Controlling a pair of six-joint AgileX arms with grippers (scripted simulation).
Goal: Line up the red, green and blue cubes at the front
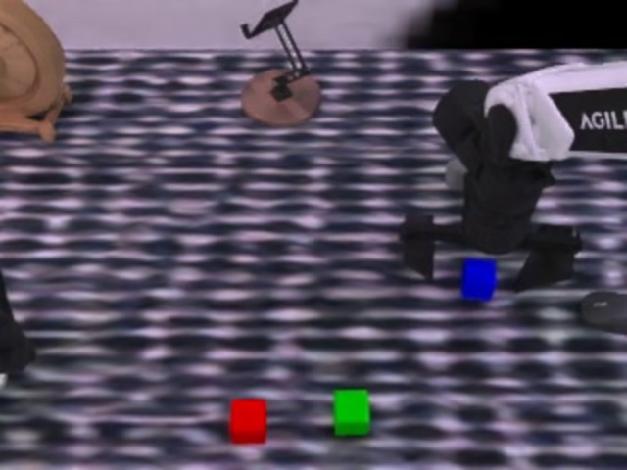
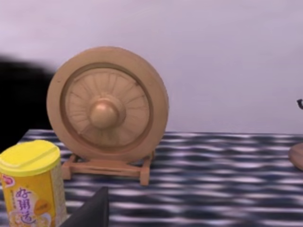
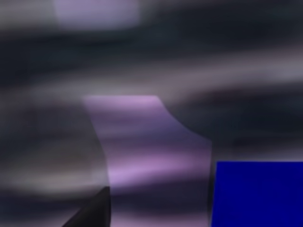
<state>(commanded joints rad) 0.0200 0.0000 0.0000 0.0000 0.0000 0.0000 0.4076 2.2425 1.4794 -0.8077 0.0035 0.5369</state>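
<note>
Right gripper (image 1: 487, 253) stands low over the table's right side, fingers spread wide, the blue cube (image 1: 478, 278) between them. As judged, closing from here would grip the cube.

Red cube (image 1: 248, 420) and green cube (image 1: 352, 412), plain and hard-edged, sit near each other at the front. The cloth (image 1: 176, 245) is rippled dark-and-pale.

Left arm (image 1: 12, 338) is parked at the left edge; its fingers cannot be judged.

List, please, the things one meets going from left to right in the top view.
Wooden wheel → red cube → round-based stand → green cube → blue cube between the open fingers of the right gripper → dark disc.
</note>
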